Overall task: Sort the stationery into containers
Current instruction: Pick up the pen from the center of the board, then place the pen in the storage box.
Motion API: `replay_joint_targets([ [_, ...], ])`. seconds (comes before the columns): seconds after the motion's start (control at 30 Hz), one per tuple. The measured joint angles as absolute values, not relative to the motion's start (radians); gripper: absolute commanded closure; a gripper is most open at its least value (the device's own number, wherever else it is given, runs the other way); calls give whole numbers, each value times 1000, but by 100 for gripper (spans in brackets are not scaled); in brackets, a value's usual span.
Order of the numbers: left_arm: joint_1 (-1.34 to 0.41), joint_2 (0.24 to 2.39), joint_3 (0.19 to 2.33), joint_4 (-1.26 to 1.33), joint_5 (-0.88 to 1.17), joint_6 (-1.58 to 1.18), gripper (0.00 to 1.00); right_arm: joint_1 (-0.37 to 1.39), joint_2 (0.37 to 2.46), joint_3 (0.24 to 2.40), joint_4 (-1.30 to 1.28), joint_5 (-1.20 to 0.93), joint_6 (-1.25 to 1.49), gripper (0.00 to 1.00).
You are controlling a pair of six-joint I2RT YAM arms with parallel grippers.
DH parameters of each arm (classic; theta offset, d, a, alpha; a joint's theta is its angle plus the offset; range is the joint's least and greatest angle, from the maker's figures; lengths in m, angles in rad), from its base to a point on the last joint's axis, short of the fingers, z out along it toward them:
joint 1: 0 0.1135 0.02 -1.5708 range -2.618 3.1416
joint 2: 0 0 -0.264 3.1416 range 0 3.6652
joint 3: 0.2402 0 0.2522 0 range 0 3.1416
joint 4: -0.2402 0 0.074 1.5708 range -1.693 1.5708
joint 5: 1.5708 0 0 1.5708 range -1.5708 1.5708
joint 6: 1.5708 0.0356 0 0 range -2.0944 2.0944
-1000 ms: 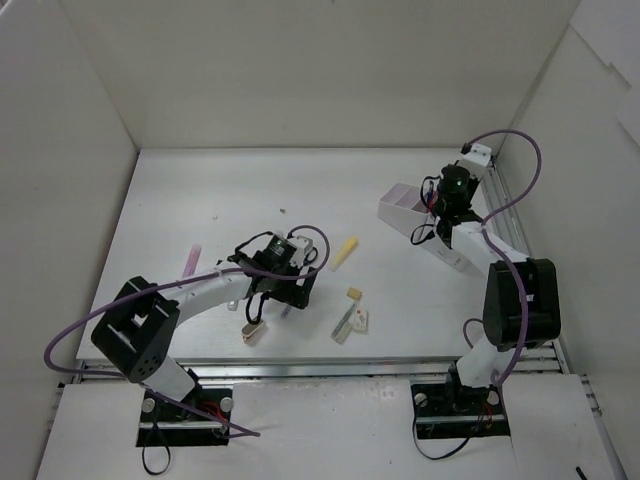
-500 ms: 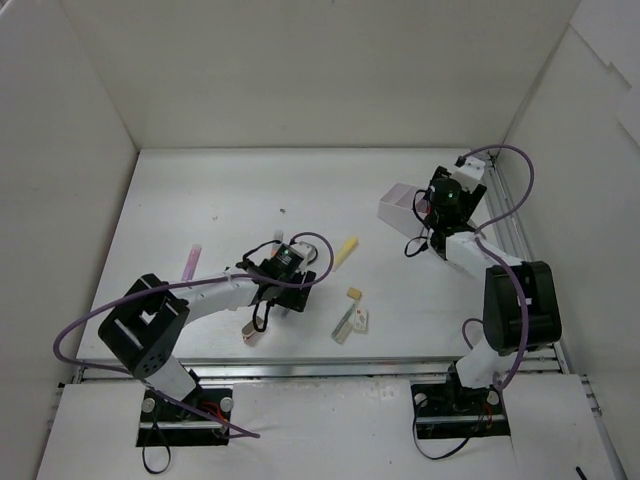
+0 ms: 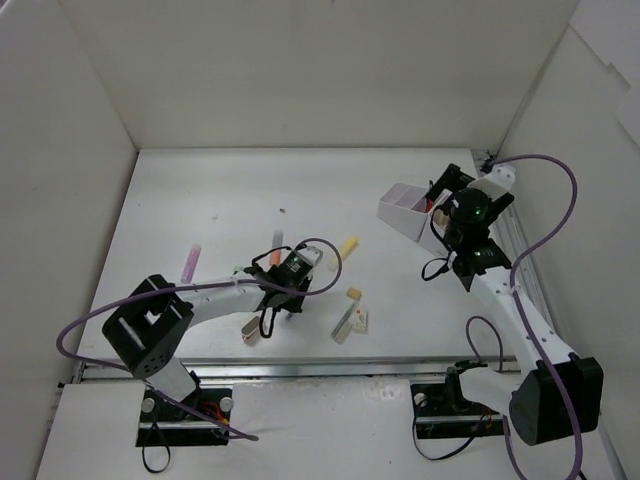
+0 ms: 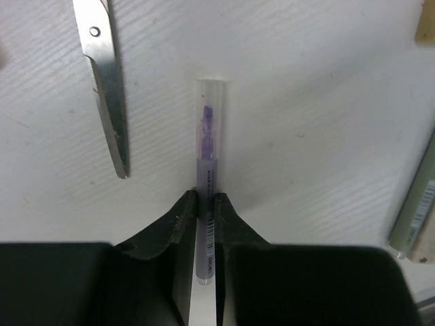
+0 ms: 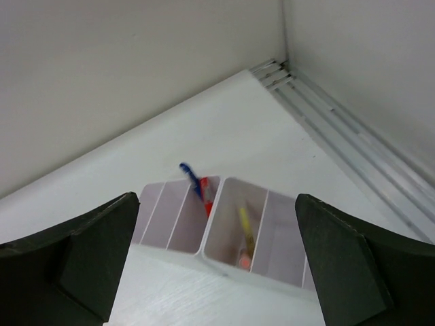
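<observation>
My left gripper point(image 4: 206, 198) is shut on a thin purple marker point(image 4: 207, 136) with a clear cap, which lies on the table and points away from me. In the top view that gripper point(image 3: 282, 258) sits at the table's near middle, the marker's tip point(image 3: 278, 237) sticking out beyond it. A scissors blade point(image 4: 109, 88) lies just left of the marker. My right gripper point(image 5: 217, 200) stands wide open above the white divided tray point(image 5: 216, 227) with nothing between its fingers. The tray holds a blue and a red pen point(image 5: 198, 188) in one compartment and a yellow marker point(image 5: 246, 234) in another.
On the table lie a pink marker point(image 3: 189, 260), a yellow marker point(image 3: 346, 248), a small beige eraser point(image 3: 353, 293), a pale-green marker point(image 3: 345, 322) and a beige piece point(image 3: 250, 328). The tray point(image 3: 400, 200) stands at the back right, near the side wall and rail point(image 5: 353, 149).
The left gripper has moved slightly right and closed on the purple marker. The right gripper has opened wide and risen higher above the tray.
</observation>
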State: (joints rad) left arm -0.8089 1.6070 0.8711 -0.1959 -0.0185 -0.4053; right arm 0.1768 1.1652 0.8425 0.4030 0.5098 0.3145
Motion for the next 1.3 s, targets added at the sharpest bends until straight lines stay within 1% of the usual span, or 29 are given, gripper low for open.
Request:
replay_joint_targets([
  [0.1,-833,1586,871,-214,-15,-393,100,215,1100,849,284,413,358,2],
  [0.23,-864,1471,869,-201,-10,-342,100,261,1088,836,225,176,401,2],
  [0.4,-871,1314,876,-120,-6,-282,100,311,1184,779,274,-160,473,2],
  [0.53,-871,1304,900,-89,-1,-253,100,357,1301,728,368,-350,560,2],
  [0.67,-871,1331,931,-93,1,-243,100,409,1364,727,432,-429,620,2],
  [0.83,-880,1348,953,-92,-16,-252,100,456,1367,727,496,-439,663,2],
  [0.9,-883,1350,958,-93,-28,-261,100,465,1367,727,506,-438,673,7],
  [1.0,-884,1364,984,-92,-44,-269,100,487,1369,727,517,-432,686,17],
  [1.1,-884,1377,1008,-89,-54,-274,100,515,1383,727,523,-430,693,45],
  [1.13,-884,1378,1013,-89,-59,-276,100,524,1390,728,524,-429,700,65],
  [1.17,-884,1379,1018,-88,-63,-278,100,529,1396,728,525,-427,698,74],
  [1.2,-884,1380,1020,-89,-65,-281,100,535,1401,729,531,-426,709,78],
  [1.23,-884,1385,1021,-96,-72,-287,100,541,1404,733,540,-427,725,90],
  [1.3,-886,1404,1026,-92,-81,-293,100,556,1404,745,554,-428,736,100],
])
